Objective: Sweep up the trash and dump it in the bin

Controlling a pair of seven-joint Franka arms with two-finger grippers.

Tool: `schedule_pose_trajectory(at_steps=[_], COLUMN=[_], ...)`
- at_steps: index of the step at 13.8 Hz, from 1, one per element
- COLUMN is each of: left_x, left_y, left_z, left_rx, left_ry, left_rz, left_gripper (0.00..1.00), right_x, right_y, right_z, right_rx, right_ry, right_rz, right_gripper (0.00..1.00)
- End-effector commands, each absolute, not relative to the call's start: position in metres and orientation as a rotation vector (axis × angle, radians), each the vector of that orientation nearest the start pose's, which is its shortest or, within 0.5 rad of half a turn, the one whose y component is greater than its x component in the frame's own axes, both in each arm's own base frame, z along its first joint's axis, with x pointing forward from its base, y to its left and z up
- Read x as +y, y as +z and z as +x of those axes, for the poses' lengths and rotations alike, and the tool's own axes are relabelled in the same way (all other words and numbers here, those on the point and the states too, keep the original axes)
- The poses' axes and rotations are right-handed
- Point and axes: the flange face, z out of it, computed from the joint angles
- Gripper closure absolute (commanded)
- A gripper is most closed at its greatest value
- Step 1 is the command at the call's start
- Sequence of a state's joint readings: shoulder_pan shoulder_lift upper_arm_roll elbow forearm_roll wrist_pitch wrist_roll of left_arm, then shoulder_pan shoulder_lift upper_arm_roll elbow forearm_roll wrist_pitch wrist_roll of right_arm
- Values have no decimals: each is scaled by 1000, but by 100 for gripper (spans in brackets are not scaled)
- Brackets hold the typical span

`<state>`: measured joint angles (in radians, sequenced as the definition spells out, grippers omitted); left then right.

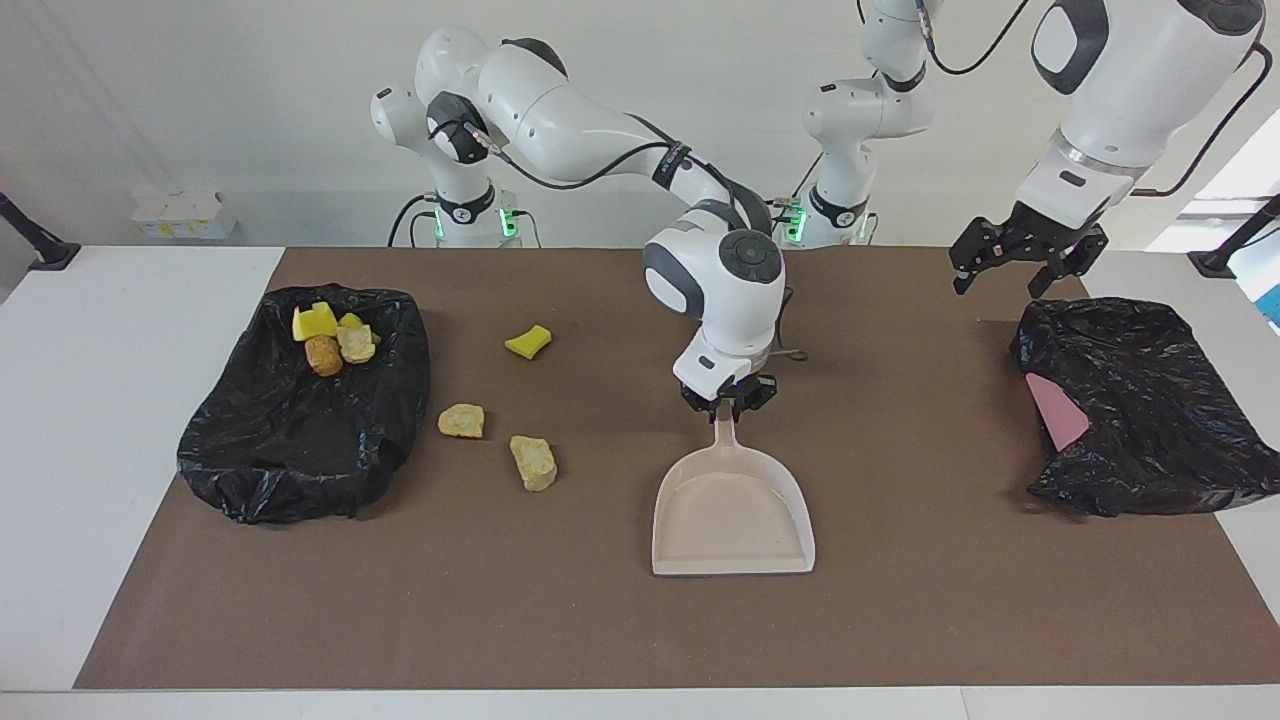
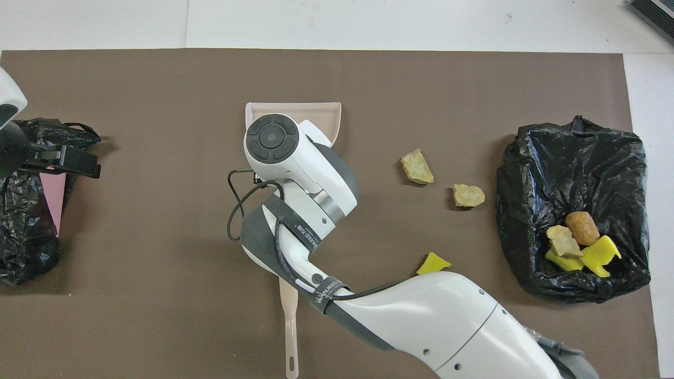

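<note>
The beige dustpan (image 1: 732, 515) lies flat mid-table, mouth facing away from the robots. My right gripper (image 1: 728, 402) is starting to open around its handle (image 2: 288, 321) close to the pan. Three pieces of trash lie loose on the mat between pan and bin: a yellow sponge bit (image 1: 528, 341) and two tan lumps (image 1: 461, 420) (image 1: 534, 462). The black-bagged bin (image 1: 300, 440) at the right arm's end holds several more pieces (image 1: 330, 340). My left gripper (image 1: 1000, 282) hangs open in the air by the black bag at the left arm's end.
A crumpled black bag (image 1: 1140, 410) with a pink thing (image 1: 1055, 412) showing in it sits at the left arm's end. The brown mat (image 1: 900, 620) covers the table, with white tabletop beside it at both ends. A thin cable (image 2: 234, 210) loops off the right wrist.
</note>
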<state>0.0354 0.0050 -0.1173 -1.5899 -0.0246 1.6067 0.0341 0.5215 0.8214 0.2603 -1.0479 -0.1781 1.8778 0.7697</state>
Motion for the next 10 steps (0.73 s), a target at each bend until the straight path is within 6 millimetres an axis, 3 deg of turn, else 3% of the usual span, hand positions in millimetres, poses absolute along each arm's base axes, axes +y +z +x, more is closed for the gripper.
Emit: schedule_pose_trajectory(at_steps=[1, 4, 5, 6, 10], left_x=[-50, -56, -72, -78, -119], left_y=[617, 610, 609, 602, 578], left_z=[556, 564, 565, 572, 585], left_rx=[186, 192, 235, 247, 350], left_ry=[-1, -25, -41, -51, -80], left_rz=[-3171, -3174, -3173, -3174, -3172], left_gripper=[0, 0, 0, 0, 0], right_x=[478, 478, 476, 481, 499], right_y=[391, 422, 429, 434, 440], right_z=[595, 565, 550, 531, 449], right_rx=[64, 38, 32, 48, 23], right_ry=[-19, 3, 13, 35, 65], right_rz=[-3073, -3074, -3084, -3088, -3149], right_gripper=[50, 38, 34, 24, 7])
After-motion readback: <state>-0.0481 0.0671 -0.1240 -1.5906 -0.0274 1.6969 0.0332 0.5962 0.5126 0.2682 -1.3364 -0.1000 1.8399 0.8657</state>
